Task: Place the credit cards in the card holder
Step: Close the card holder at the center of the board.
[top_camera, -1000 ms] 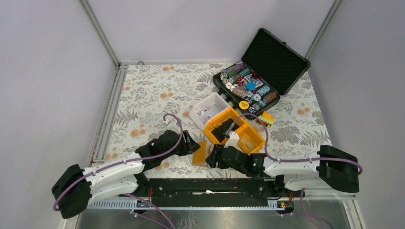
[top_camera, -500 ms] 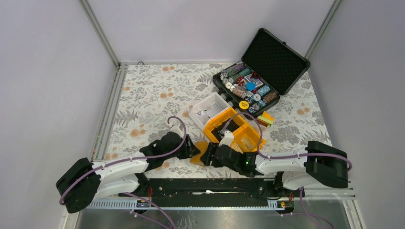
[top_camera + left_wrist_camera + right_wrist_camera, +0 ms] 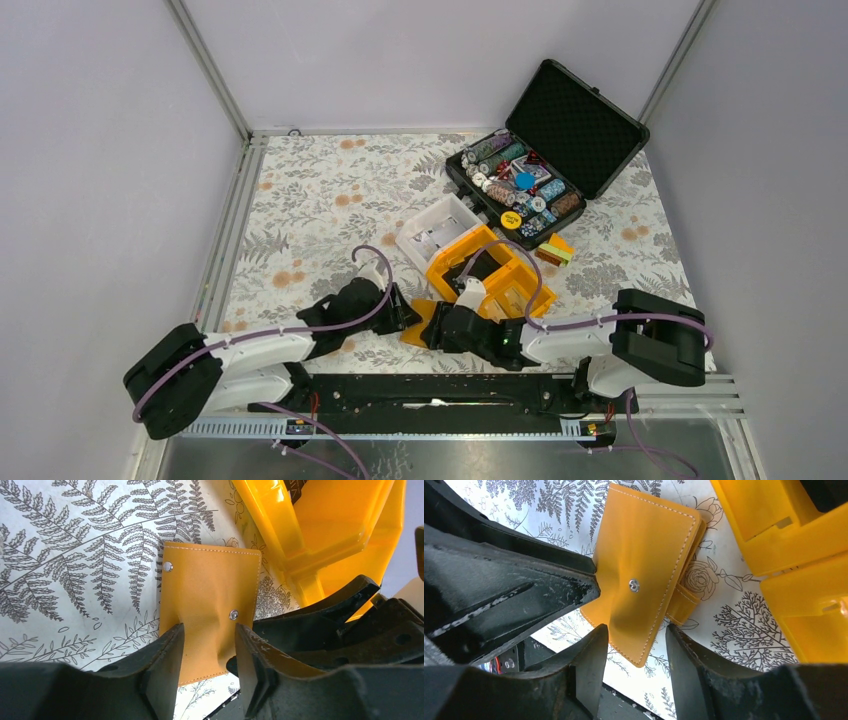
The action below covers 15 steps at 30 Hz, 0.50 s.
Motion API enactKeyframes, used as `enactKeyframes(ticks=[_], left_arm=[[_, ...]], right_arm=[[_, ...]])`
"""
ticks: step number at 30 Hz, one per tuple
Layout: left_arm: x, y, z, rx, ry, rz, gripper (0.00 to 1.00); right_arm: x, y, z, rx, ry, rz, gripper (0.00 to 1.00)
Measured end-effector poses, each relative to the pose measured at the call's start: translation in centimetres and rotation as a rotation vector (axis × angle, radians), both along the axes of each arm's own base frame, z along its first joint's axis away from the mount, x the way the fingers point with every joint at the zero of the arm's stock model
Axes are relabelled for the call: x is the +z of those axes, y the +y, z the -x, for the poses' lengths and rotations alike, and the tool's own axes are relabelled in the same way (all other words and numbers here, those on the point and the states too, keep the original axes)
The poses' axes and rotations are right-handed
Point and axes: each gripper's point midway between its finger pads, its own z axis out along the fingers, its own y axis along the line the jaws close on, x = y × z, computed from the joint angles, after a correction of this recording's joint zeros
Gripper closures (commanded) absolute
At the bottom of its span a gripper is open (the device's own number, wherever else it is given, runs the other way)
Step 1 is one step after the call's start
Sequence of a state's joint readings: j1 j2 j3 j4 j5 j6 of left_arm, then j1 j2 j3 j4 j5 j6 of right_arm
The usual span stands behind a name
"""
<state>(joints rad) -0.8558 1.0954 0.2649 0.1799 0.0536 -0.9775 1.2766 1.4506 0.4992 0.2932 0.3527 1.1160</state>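
The card holder (image 3: 207,595) lies shut and flat on the fern-printed worktop (image 3: 75,555), just beside the orange bin (image 3: 325,525), off the bin's near-left corner as the overhead camera sees it. It is a small mustard-orange wallet with a smooth matte outer face. Pale stitching runs round its edges, and two small metal snap studs (image 3: 168,566) sit on that face, one near a corner and one nearer the middle. From the right wrist, a short strap tab (image 3: 681,605) of the same orange folds round the edge that faces the bin. No inner pocket shows from any view.

The left gripper (image 3: 205,630) reaches in from the side away from the bin. Its jaws stand partway open over the wallet's face, and the leather between them buckles into a shallow crease. The wallet shows across the whole gap.

The right gripper (image 3: 636,632) lies on the worktop on the near side of the bin. Its jaws stand partway apart and straddle one corner of the wallet, with a sliver of worktop showing between that corner and each finger. The two grippers' tips almost meet over the wallet.

Against the bin's far-left side stands a clear tub (image 3: 435,230). Beyond the bin lies an open black case (image 3: 560,130) filled with poker chips.
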Motion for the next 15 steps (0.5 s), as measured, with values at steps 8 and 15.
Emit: enactKeyframes(ticks=[8,15], left_arm=[[0.5,1.1,0.2,0.023,-0.007,-0.010,0.29],[-0.2,1.6,0.3,0.048,0.033,0.033,0.31]], right_arm=[[-0.7,0.2,-0.2,-0.045,0.031,0.003,0.90],[-0.6,0.7,-0.3,-0.075,0.051,-0.033,1.00]])
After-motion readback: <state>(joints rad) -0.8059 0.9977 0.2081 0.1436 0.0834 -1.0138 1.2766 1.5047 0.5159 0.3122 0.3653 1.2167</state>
